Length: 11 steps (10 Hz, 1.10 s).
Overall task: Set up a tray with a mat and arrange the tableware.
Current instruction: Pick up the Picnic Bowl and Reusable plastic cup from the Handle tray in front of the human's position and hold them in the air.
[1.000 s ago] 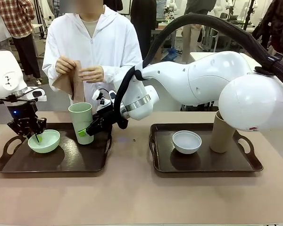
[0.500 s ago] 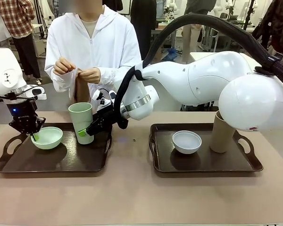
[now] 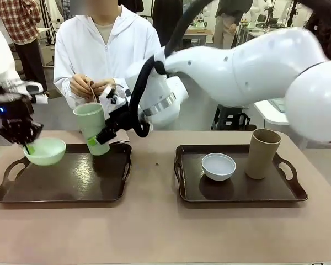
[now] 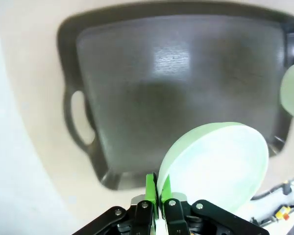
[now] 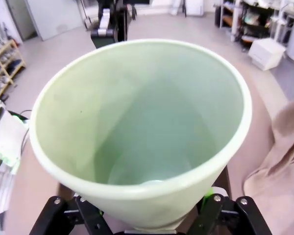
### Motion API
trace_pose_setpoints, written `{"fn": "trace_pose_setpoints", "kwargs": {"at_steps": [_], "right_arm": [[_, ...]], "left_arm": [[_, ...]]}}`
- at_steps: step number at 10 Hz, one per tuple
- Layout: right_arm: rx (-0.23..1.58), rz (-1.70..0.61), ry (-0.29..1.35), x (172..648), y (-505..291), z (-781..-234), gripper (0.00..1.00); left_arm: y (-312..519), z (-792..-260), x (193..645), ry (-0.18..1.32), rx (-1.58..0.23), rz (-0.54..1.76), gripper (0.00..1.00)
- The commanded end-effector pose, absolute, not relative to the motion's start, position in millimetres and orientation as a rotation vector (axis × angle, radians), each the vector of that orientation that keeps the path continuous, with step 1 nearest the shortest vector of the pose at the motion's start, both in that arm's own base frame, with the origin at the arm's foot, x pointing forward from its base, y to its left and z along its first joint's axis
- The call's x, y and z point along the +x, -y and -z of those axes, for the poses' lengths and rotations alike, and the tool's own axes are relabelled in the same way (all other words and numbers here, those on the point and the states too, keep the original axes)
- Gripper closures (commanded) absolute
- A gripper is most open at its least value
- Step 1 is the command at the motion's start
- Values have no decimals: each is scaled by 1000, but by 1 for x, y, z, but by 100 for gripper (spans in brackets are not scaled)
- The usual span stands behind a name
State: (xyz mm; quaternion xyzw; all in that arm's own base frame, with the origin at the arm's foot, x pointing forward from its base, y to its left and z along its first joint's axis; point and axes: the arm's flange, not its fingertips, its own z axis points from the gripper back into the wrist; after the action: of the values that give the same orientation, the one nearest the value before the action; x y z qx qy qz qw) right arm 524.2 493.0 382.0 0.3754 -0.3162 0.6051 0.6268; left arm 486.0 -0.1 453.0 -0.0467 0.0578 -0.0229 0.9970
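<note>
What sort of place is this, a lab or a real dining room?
Most likely a robotics lab or test hall, not a dining room. Behind the person at the far side stand more work tables, and the right wrist view shows storage shelves with boxes along a bare floor.

Upper right of the front view, the right arm (image 3: 248,66) is glossy white with rounded shells, a silver wrist ring (image 3: 163,105) and a thick black ribbed hose (image 3: 176,27). The right end effector (image 3: 95,142) is black with green pads. At far left, the left end effector (image 3: 27,147) is black, with a blue light (image 3: 4,109), possibly a status lamp. Silver screws (image 4: 172,202) dot its links. The person wears a white zipped hoodie (image 3: 127,49).
</note>
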Motion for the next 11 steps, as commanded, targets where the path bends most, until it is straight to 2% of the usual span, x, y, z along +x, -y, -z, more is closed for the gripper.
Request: {"fn": "trace_pose_setpoints", "kwargs": {"at_steps": [1, 4, 6, 7, 11], "right_arm": [[769, -1392, 723, 500, -482, -436, 77], [728, -1436, 800, 475, -490, -497, 77], [786, -1397, 779, 486, -479, -486, 77], [755, -1446, 815, 478, -494, -511, 77], [755, -1446, 815, 478, -494, -511, 77]], "left_arm": [[5, -514, 469, -36, -82, 66, 100], [14, -571, 451, 59, -54, 28, 100], [11, -576, 448, 55, -82, 64, 100], [11, -576, 448, 55, -82, 64, 100], [11, -576, 448, 55, -82, 64, 100]]}}
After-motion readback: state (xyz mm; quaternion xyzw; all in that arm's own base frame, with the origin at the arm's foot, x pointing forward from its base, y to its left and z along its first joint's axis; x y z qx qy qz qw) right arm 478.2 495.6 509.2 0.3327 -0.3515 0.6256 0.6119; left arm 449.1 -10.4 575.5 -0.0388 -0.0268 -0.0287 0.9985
